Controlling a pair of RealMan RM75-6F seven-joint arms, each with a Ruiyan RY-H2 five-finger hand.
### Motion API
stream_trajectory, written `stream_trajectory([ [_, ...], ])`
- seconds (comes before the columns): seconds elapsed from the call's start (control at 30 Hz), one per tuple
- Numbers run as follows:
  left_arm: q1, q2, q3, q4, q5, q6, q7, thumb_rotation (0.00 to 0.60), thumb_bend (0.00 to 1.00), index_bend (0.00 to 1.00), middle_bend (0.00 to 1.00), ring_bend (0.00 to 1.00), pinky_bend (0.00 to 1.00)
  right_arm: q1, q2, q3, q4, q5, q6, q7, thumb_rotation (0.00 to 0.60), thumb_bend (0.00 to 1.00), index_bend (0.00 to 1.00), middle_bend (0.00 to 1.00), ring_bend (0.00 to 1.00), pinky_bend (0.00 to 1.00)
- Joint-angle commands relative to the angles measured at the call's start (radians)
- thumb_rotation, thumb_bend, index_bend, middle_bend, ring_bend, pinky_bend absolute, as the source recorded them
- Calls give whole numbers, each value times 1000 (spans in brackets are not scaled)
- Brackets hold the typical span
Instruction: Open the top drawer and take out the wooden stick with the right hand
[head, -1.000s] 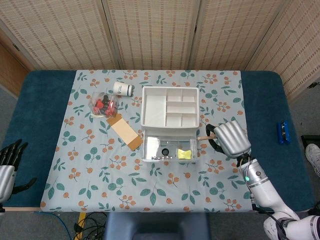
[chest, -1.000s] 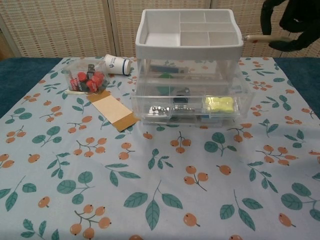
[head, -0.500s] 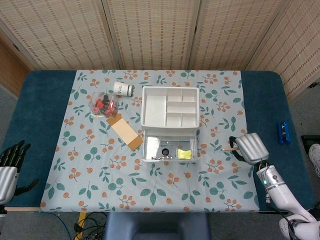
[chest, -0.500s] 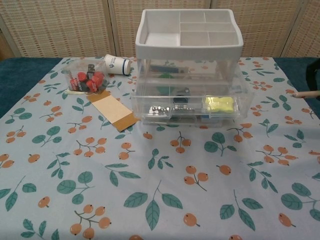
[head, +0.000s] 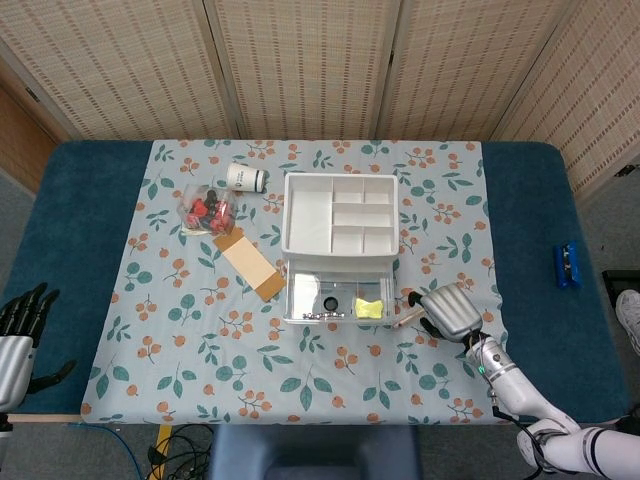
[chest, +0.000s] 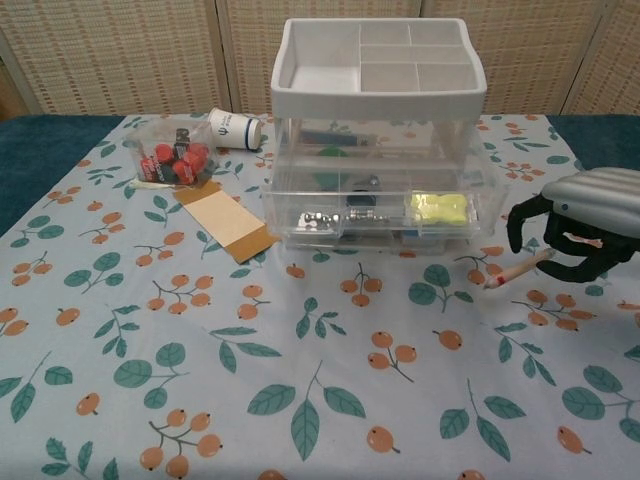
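Two hands show. Nearest, at the counter's front left edge, the left hand (head: 18, 335) hangs off the cloth, its dark fingers spread and holding nothing. At front right, the right hand (chest: 578, 224), with a ribbed silver back and black fingers curled under, pinches one thin wooden stick (chest: 518, 269). The stick is a pale round rod with a reddish tip, tilted, its low end touching or just above the cloth (chest: 300, 400); which, I cannot tell. It is out of the drawer, just right of the drawer's front.

The cloth is light blue, printed with green leaves and orange berries, over a dark blue counter (head: 75, 200).

Behind the stick stands one clear plastic drawer unit (chest: 378, 150) with a white top tray (chest: 300, 80) split into several compartments. Its one pulled-out drawer (chest: 385, 225) holds a yellow crumpled piece (chest: 438, 208) and small metal bits (chest: 322, 219).

Left of the unit lies one flat tan card (chest: 228, 223), rectangular with a brown end. Further back sit one clear bag of red pieces (chest: 175, 158) and one white cylinder (chest: 236, 128) on its side. Farthest, woven screens (head: 300, 60) stand. One small blue object (head: 567, 265) lies at the far right.
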Motion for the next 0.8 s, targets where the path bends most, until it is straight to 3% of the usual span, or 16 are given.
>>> stream_trajectory([
  [0.03,1,-1,0,4,-2,0,-5,600,159,32,0,0,72,-8,10,5,-21,-6,14,-1,600,438,191,881,1000,1000],
  [0.2,5,0,-1,16,-6,4,-21,600,159,32,0,0,72,-69,103,7,-105,-54,136,7,600,437,161,826,954,1000],
  [0.33,4,-2,-2,24,-8,1,-27,600,159,32,0,0,72,-146,192,14,-188,-82,275,27,600,437,161,680,762,979],
  [0.4,3,-4,-2,26,-5,1,-30,600,159,32,0,0,72,-188,234,11,-226,-86,333,26,600,438,161,566,631,863],
  [0.53,1,-7,-3,21,-2,0,-26,600,159,32,0,0,72,-262,293,1,-270,-83,416,19,600,437,161,328,323,482],
  [0.63,-3,-9,-3,13,11,2,-17,600,159,32,0,0,72,-316,311,-3,-281,-88,478,39,600,438,161,259,237,380],
  [0.8,-8,-9,-4,0,19,2,-3,600,159,32,0,0,72,-385,323,-13,-280,-95,535,72,600,438,161,246,219,363],
])
